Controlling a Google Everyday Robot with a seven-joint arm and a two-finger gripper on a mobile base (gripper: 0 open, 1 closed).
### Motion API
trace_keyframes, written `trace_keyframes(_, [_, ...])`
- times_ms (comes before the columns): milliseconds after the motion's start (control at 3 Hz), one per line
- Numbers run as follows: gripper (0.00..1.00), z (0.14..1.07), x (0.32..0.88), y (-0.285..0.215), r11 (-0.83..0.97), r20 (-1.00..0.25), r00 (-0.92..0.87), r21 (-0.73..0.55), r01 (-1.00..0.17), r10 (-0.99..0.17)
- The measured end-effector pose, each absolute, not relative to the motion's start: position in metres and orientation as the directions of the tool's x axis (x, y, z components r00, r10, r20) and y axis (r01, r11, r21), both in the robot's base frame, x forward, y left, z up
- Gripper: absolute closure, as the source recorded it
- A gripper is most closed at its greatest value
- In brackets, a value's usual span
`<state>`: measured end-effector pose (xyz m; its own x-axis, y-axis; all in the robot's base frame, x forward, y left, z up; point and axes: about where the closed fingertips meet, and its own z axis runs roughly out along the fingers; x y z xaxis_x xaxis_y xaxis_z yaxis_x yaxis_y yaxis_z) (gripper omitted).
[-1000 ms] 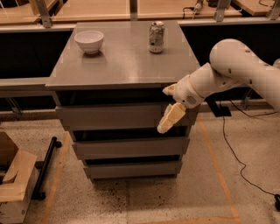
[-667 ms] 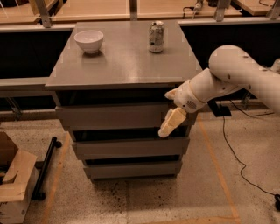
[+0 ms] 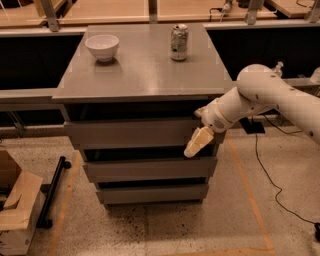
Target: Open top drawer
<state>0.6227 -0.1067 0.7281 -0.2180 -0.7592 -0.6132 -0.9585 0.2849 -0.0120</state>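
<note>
Camera view is taken from above a grey cabinet (image 3: 142, 75) set on a speckled floor (image 3: 165, 230). A white bowl (image 3: 102, 47) and a drinks can (image 3: 179, 42) are stood well apart on its flat top, towards the back. The top drawer (image 3: 127, 133) is found just under that top, with a dark gap seen above it; two narrower drawers (image 3: 150, 169) are stacked below. The gripper (image 3: 198, 143) is held at the right end of the top drawer's front, angled down and to the left from a white arm (image 3: 265, 95). It is fully open. Orange tape lines (image 3: 248, 197) are marked on the floor, a black cable (image 3: 267, 172) is trailed at the right, and a cardboard box (image 3: 15, 212) is placed at the lower left. Wooden benches (image 3: 125, 10) are ranged behind.
</note>
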Motion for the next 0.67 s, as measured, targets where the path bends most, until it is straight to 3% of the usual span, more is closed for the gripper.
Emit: trace_keyframes(667, [0.00, 0.711, 0.675, -0.116, 0.310, -0.634, -0.206, -0.055, -0.949, -0.745])
